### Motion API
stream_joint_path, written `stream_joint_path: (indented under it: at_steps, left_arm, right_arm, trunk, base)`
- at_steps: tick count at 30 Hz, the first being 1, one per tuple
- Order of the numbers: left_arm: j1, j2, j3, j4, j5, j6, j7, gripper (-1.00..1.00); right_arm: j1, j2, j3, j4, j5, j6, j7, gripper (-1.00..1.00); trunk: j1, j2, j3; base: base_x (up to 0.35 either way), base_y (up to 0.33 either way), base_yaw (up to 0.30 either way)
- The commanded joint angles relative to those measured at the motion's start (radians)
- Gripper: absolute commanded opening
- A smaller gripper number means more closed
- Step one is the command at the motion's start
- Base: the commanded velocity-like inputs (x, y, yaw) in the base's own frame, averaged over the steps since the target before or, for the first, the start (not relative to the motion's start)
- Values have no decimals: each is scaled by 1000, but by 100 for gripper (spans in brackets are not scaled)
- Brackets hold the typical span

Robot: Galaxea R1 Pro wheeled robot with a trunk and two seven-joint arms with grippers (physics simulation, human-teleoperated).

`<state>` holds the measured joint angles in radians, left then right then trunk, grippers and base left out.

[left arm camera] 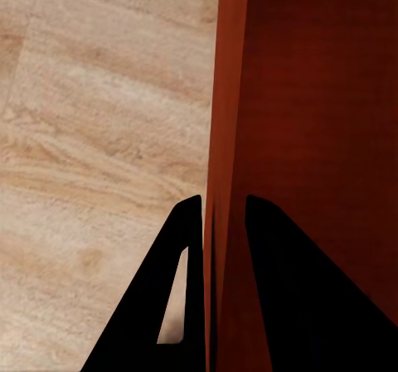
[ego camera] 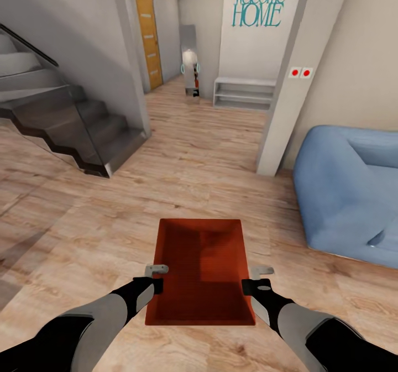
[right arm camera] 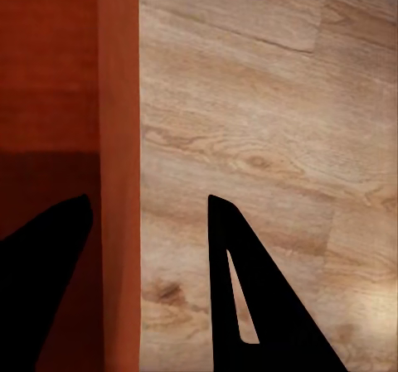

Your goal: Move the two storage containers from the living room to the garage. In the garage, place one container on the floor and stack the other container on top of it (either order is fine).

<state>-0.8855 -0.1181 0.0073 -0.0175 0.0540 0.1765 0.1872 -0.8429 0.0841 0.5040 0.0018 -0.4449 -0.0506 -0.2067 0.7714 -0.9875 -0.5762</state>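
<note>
Storage container [ego camera: 200,272], long axis pointing away, left end effector [ego camera: 158,278] on its wall

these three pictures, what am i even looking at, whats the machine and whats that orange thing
It is a simulated two-armed robot in a house. The big picture is from its head camera, looking down over both arms. The other two come from cameras on each wrist, looking along the fingers. The orange thing is a lidless storage container over the light wood floor. The left gripper is clamped on one long wall; the right gripper straddles the opposite wall with a wider gap. Nearby are a blue sofa, a staircase and an orange door.
</note>
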Motion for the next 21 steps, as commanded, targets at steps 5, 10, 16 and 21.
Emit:
stream_joint_path:
  at_steps: [5,10,16,21]
  left_arm:
    - [0,0,-15,-2,-1,6,7,-100]
    - [-1,0,-15,-2,-1,6,7,-100]
    - [-1,0,-15,-2,0,6,7,-100]
    - [-1,0,-15,-2,0,6,7,-100]
  right_arm:
    - [-1,-1,7,1,-11,-5,-5,-100]
    - [-1,-1,7,1,-11,-5,-5,-100]
    - [-1,0,7,1,-11,-6,-5,-100]
    - [-1,-1,7,1,-11,-6,-5,-100]
  trunk:
    - [1,-1,-1]
    - [1,-1,-1]
    - [1,-1,-1]
    - [1,-1,-1]
  base:
    - [322,0,0]
    - [322,0,0]
    - [322,0,0]
    - [322,0,0]
